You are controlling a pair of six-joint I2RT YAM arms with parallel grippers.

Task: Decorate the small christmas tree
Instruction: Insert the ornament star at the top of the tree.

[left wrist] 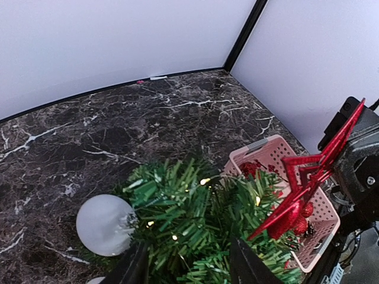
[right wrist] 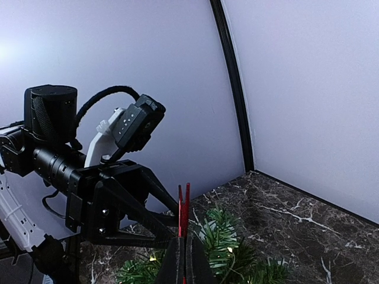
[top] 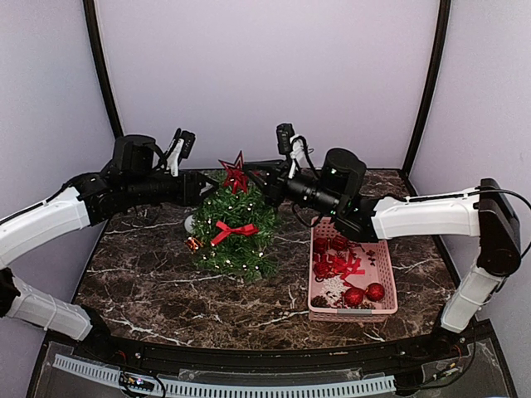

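Well, the small christmas tree [top: 236, 240] stands mid table, w/ the pink basket [top: 392, 286] just to its right. Right gripper [right wrist: 185, 248] is pinched tight on the red star [right wrist: 184, 204] and holds it by the tree top, prob. to stick it on. Left gripper [left wrist: 189, 255] has fingers apart, one each side of the top branches, maybe so the tree won't tip; can't tell if they squeeze
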